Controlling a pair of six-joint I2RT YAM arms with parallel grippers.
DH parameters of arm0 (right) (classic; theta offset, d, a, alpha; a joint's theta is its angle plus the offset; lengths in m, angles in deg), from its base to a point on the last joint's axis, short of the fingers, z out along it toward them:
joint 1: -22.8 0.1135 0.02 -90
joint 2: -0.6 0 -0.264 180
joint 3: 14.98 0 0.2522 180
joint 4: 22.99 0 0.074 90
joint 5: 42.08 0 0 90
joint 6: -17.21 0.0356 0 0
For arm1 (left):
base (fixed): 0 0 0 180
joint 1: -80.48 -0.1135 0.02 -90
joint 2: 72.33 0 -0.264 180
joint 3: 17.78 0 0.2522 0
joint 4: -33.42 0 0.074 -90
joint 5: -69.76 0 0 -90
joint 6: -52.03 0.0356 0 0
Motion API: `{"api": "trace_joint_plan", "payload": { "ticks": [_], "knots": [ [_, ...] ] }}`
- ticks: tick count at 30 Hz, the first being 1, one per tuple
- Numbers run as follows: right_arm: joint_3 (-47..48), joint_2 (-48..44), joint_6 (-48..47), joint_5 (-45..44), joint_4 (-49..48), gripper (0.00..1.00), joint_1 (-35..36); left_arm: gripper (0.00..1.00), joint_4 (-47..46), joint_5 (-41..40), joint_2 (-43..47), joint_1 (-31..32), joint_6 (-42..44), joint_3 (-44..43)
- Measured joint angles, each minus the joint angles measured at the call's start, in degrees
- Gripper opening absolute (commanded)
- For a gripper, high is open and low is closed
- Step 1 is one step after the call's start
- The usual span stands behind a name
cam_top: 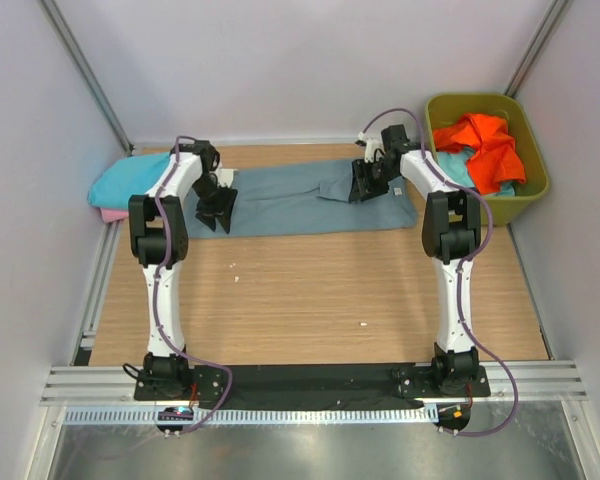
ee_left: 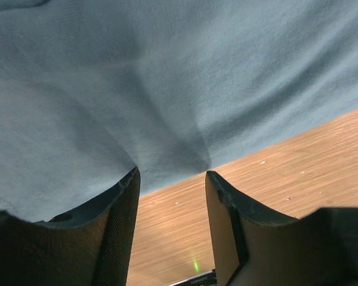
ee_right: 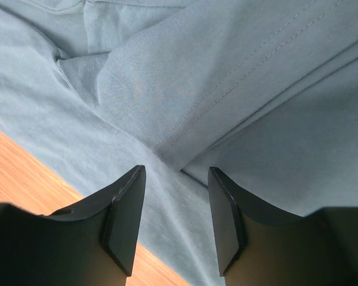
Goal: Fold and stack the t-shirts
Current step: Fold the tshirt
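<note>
Wooden table (cam_top: 300,290): bare boards on the near side of both sets of fingers. Left gripper (ee_left: 172,179): fingers released, jaws standing apart, poised at the near hem of the grey-blue t-shirt (ee_left: 167,77), whose cloth starts at the fingertips and runs away beyond them, with wood showing in the gap behind. Right gripper (ee_right: 176,173): fingers likewise released and spread, lowered over the same shirt, with a stitched, folded-over flap lying just beyond the tips and a strip of wood to the left of the left-hand finger. Grey-blue t-shirt, overhead view (cam_top: 290,200): spread flat across the table between the two grippers, the left gripper (cam_top: 218,205) at its left end, the right gripper (cam_top: 368,182) near its right end. Turquoise t-shirt (cam_top: 125,182): left of the left fingers, lying on top of a pink t-shirt (cam_top: 112,214). Olive-green tub (cam_top: 536,180): right of and beyond the right fingers, holding an orange t-shirt (cam_top: 485,145) over a light blue t-shirt (cam_top: 458,170).
</note>
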Motion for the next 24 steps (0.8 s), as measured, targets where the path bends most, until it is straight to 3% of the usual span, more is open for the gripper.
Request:
{"api": "trace_joint_plan", "payload": {
  "ticks": [13, 16, 24],
  "knots": [
    [0.11, 1.05, 1.11, 1.66, 0.04, 0.36, 0.0, 0.48, -0.02, -0.55, 0.0, 0.46, 0.0, 0.94],
    [0.5, 1.75, 1.14, 2.12, 0.0, 0.15, 0.07, 0.49, -0.04, -0.9, 0.0, 0.57, 0.02, 1.18],
    [2.08, 2.54, 2.19, 2.54, -0.24, 0.04, 0.17, 0.48, -0.17, -1.31, 0.0, 0.59, 0.0, 1.42]
  ]
}}
